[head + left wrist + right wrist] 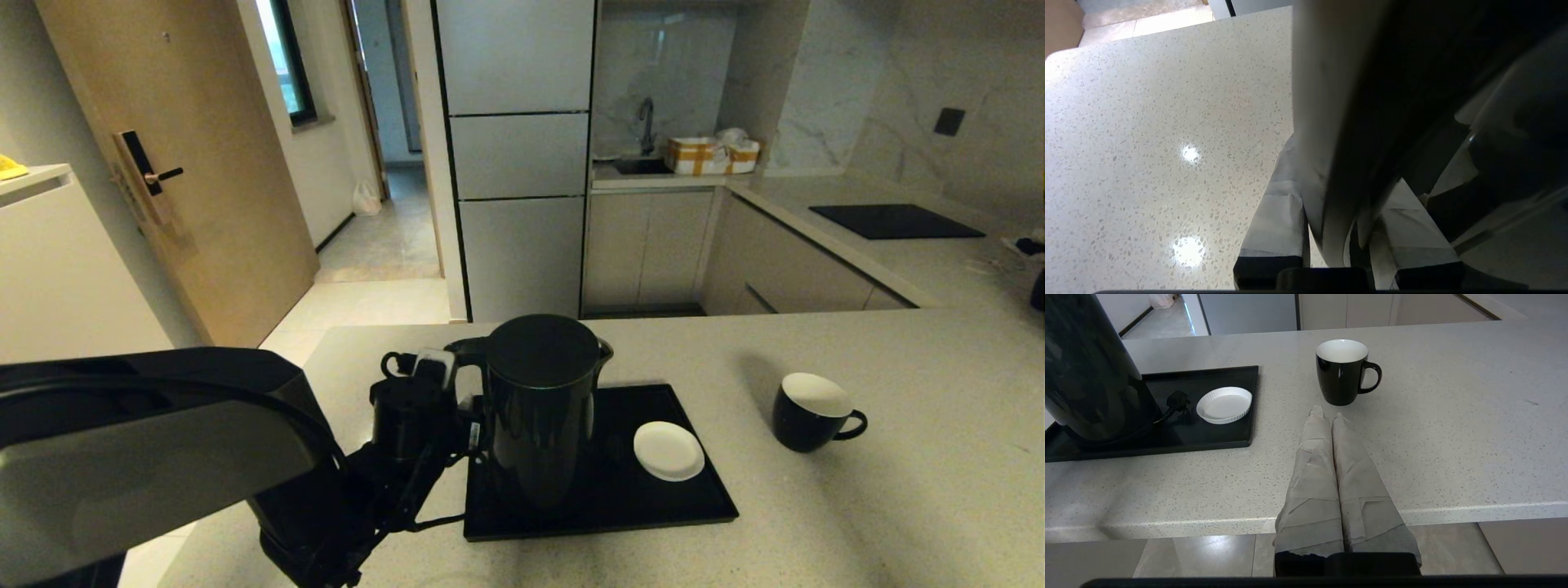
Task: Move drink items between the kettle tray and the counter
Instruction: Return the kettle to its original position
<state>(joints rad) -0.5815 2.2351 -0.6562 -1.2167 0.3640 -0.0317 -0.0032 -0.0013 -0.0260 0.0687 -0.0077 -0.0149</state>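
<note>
From the head camera, the left gripper [441, 384] sits at the kettle [543, 408] handle, which stands on the tray [694, 498] right in front of it. A white saucer [669, 450] lies beyond the kettle on the tray, and the mug [812, 412] is further off on the counter [898, 506]. The right gripper is not in this view.

The left wrist camera shows what the head view hides: the taped fingers [1278, 212] straddle the kettle's handle [1331, 143], apparently clamped on it. I judge the kettle is not being lifted yet; next the left gripper opens, then closes again.

From the right wrist camera, the right gripper [1327, 412] is pressed closed and empty, hanging just short of the mug [1345, 371], with the tray [1208, 437] off to one side.
</note>
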